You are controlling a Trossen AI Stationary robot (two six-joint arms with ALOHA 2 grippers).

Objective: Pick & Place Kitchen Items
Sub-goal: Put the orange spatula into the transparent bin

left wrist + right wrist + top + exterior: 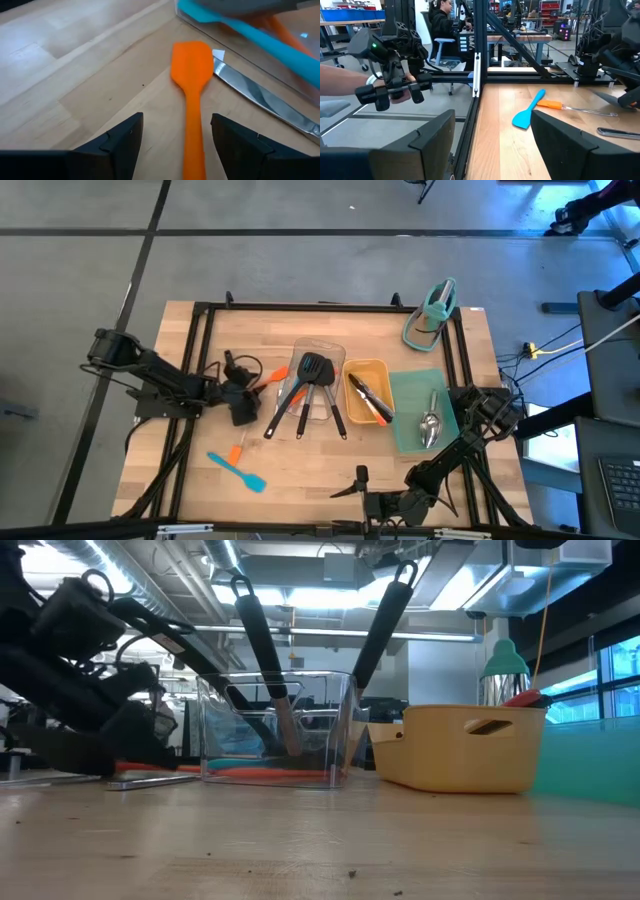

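An orange spatula (192, 65) lies flat on the wooden table beside the clear tray (318, 352). Next to it lies a steel utensil (260, 97). My left gripper (175, 120) is open just above the table, one finger on each side of the spatula's handle (193, 145), touching nothing that I can see. In the high view this gripper (243, 402) is left of the clear tray. My right gripper (492, 150) stands open and level near the table's front edge (360, 480), holding nothing. A blue spatula (527, 112) and an orange-handled utensil (555, 104) lie on the table ahead of it.
Black turners (312, 370) lean in the clear tray. A yellow tray (385, 372) holds tongs, and a teal tray (408, 395) holds a steel spoon (430, 425). A teal stand (432, 315) sits at the far right. Beyond the table's front edge a person's hand (340, 80) shows.
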